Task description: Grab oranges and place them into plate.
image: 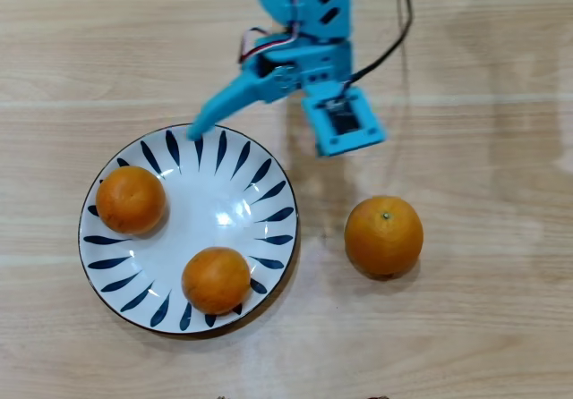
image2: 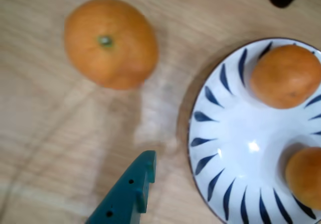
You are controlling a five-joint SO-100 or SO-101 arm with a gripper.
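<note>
Two round, dimpled oranges (image: 131, 199) (image: 215, 279) sit inside the large white ceramic plate with dark blue petal strokes (image: 228, 207), while a third, slightly larger orange with a green stem dot (image: 384, 235) waits on the pale wooden table (image: 483, 327), just beside the plate's rim, leaving one fruit to move. The light blue two-finger gripper (image: 255, 117) hovers near the plate's upper edge in the overhead view, spread wide and holding nothing.

Pale wood-grain table (image: 483, 327) fills both views, seemingly lit from overhead
</note>
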